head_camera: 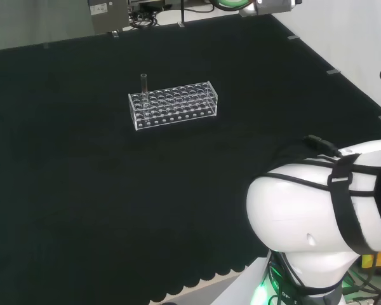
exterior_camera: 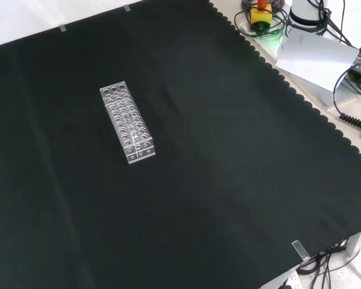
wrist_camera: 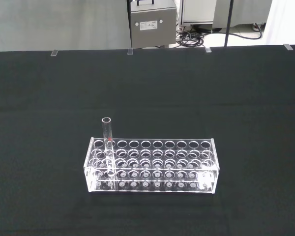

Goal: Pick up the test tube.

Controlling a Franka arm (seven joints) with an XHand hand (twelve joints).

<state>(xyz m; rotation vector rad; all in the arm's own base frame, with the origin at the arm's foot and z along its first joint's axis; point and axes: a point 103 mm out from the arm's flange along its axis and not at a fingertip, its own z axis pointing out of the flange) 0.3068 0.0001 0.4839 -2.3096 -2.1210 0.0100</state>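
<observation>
I can't tell if my robot hand is open or closed right now. From the camera on the wrist I look out over the black cloth (wrist_camera: 39, 206), and the closest thing ahead of the hand is a clear rack (wrist_camera: 152, 166) full of round holes. It sits flat on the cloth, well away from the hand, with its long side turned toward my wrist camera. The test tube (wrist_camera: 107, 142) stands straight up in a hole near one end of the rack, and its open top pokes up above the rack. There is a tiny red mark on the tube about where it goes into the rack. In the head view I see the big white arm (head_camera: 317, 210) at the lower right, and the rack is far off to the upper left of it, with the tube at the rack's left end. Past the rack the cloth goes on to the far edge of the bench, and a grey box (wrist_camera: 152, 22) sits behind that.
</observation>
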